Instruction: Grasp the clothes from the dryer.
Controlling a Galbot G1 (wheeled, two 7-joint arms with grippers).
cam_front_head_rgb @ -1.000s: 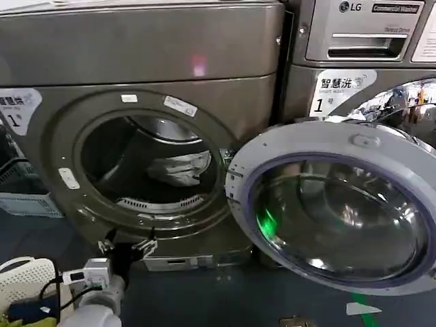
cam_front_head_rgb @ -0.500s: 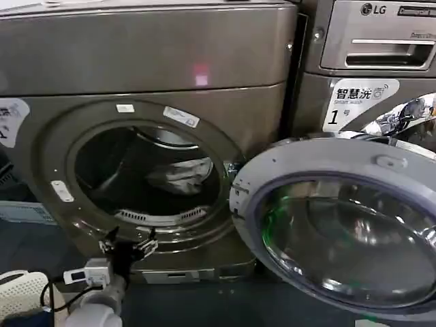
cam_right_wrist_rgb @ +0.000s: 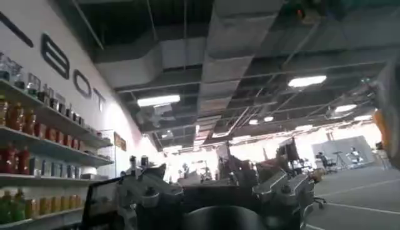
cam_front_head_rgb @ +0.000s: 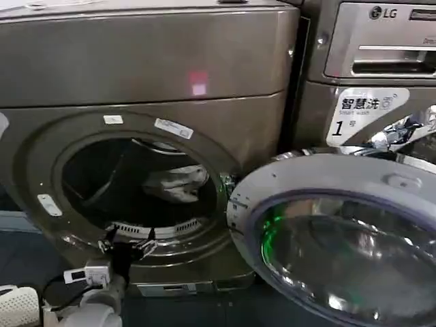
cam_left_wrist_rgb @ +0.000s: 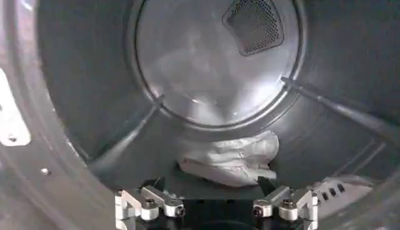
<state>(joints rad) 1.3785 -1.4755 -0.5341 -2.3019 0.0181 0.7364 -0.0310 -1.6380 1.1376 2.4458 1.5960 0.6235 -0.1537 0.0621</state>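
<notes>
While the clothes [cam_front_head_rgb: 178, 184] lie bundled on the drum floor toward the back of the dryer [cam_front_head_rgb: 150, 75], the left gripper [cam_front_head_rgb: 127, 242] hangs at the lower rim of the porthole, fingers spread wide and holding nothing.

From the left wrist camera the pale, folded bundle [cam_left_wrist_rgb: 230, 159] sits just below the round rear plate of the drum, beyond the parted fingertips [cam_left_wrist_rgb: 149, 201] and apart from them. The round door [cam_front_head_rgb: 340, 235] stands swung open to the right, in front of the neighbouring LG machine [cam_front_head_rgb: 371, 68]. The right gripper [cam_right_wrist_rgb: 215, 194] points out into a hall with shelves of bottles [cam_right_wrist_rgb: 31, 156], its fingers set apart around nothing.
</notes>
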